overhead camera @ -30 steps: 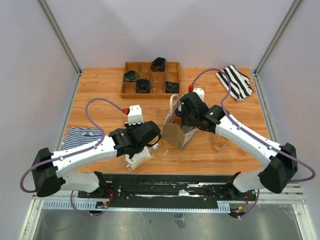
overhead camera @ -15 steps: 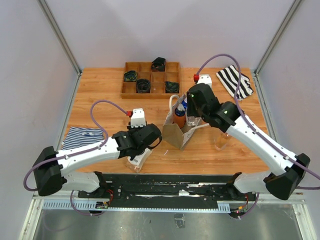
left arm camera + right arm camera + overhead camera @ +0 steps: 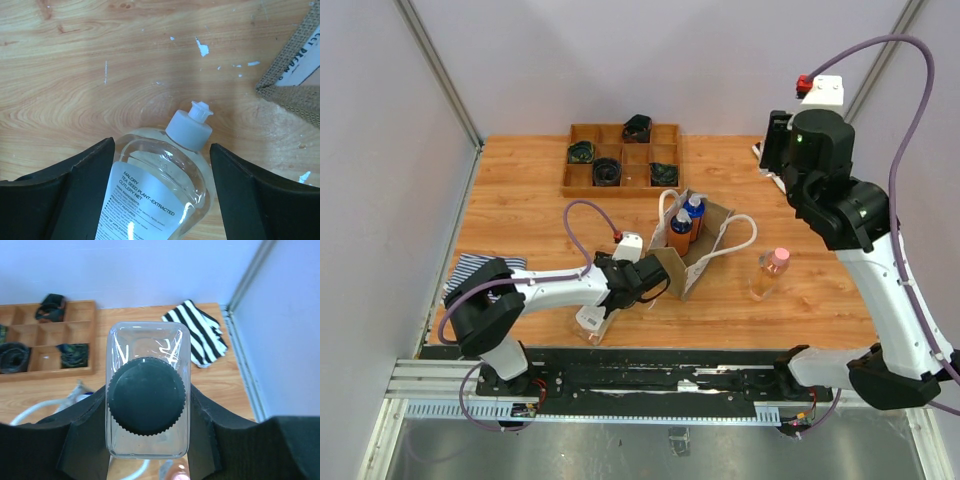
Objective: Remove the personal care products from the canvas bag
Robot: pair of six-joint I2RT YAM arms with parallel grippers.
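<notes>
Top view: found the canvas bag [image 3: 672, 268] standing open near the middle of the tabletop [image 3: 520, 210]. Inside it, upright and side by side: the orange bottle with blue pump [image 3: 693, 213] and the blue bottle [image 3: 680, 233]. Saw the peach bottle with pink cap [image 3: 772, 270] upright on the wood to the right of the bag, apart from it. Spotted the left gripper [image 3: 613, 284] low near the front edge, over the clear bottle with white cap [image 3: 588, 323] lying left of the bag. Spotted the right gripper [image 3: 777, 150] high over the far right corner; load not readable from here. Also noted a wooden tray [image 3: 620, 178] at the back and a striped cloth [image 3: 470, 272] at the left.

Left wrist view: looked down on the white-capped bottle lying flat, cap pointing away. Found the left fingers [image 3: 85, 190] released, one on each side of the bottle body, straddling without pinching. Caught a bag corner at the upper right, near the cap but not touching.

Right wrist view: found the right fingers [image 3: 205, 440] clenched on the clear bottle with dark cap [image 3: 146, 402], pressed against both sides, cap toward the camera, well above the tabletop.
</notes>
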